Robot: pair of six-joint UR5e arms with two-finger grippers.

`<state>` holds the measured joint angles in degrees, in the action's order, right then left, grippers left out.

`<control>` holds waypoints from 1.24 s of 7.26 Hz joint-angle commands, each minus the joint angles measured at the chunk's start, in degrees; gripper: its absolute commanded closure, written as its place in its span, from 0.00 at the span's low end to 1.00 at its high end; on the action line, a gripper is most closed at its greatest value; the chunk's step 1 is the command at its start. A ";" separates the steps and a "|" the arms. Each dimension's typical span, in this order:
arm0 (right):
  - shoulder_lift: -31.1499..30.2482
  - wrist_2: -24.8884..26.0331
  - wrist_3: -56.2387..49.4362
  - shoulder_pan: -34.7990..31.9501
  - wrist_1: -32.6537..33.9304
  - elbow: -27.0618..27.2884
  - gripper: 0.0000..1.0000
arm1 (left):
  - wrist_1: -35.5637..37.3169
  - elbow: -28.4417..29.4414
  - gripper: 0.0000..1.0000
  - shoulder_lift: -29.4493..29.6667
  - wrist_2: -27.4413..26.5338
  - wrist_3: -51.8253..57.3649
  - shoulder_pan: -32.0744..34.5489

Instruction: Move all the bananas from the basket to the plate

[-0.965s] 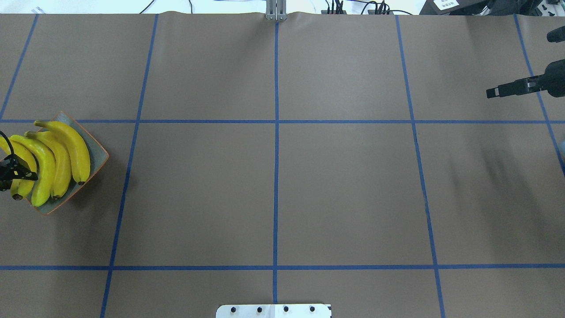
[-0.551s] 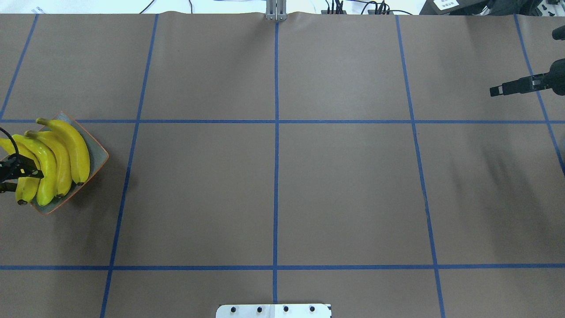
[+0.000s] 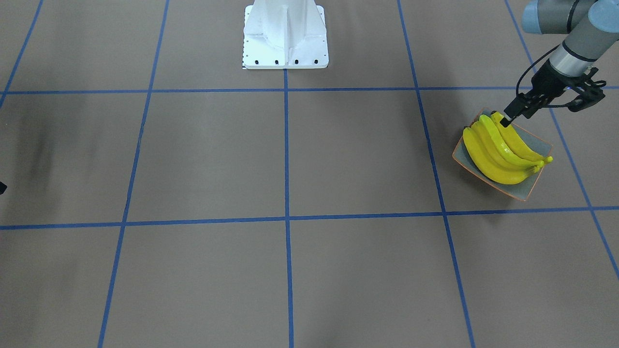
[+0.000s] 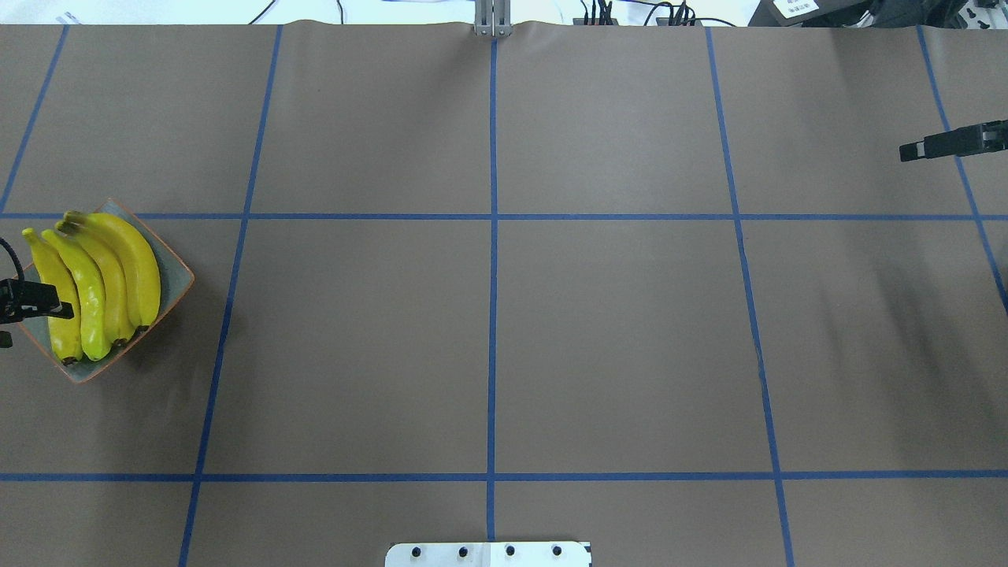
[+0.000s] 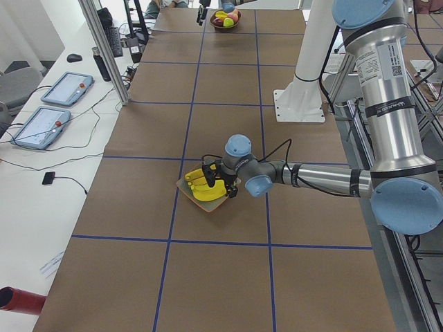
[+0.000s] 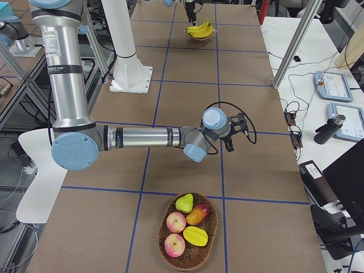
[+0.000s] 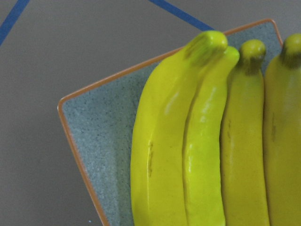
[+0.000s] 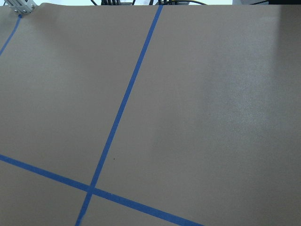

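Now four bananas [image 4: 94, 291] lie side by side on the plate [image 4: 170, 272] at the table's [image 4: 354, 339] left edge. Only side views show the basket [image 6: 215, 236], holding other fruit [image 6: 176, 222], at the right edge. The left gripper [image 3: 506, 121] hovers over the bananas, the right gripper [image 4: 907, 153] over bare table; both are open.

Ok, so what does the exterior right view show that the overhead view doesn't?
Only exterior right shows the wicker basket holding apples, a pear and other fruit, with no banana visible in it, plus the right arm along its whole length. Only the overhead is close enough to count four bananas lying side by side. Both show the plate under them, the blue-taped brown table and the right claw.
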<state>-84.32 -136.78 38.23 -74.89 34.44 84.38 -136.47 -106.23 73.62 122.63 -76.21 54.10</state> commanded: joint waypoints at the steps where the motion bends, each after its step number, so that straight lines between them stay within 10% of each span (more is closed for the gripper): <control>1: -0.49 -2.43 -0.09 -2.54 2.56 0.52 0.00 | 0.06 -0.82 0.00 -0.23 2.61 10.57 5.47; 5: -4.18 -1.57 -15.05 -5.96 12.89 0.52 0.00 | 10.12 1.02 0.00 0.82 2.17 41.49 15.14; 9: 0.28 0.62 -35.55 -10.62 40.65 1.48 0.00 | 25.24 6.82 0.00 8.72 5.48 55.98 22.52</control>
<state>-85.81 -137.65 8.26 -84.73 66.25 85.46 -116.43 -100.45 80.09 125.88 -22.62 74.41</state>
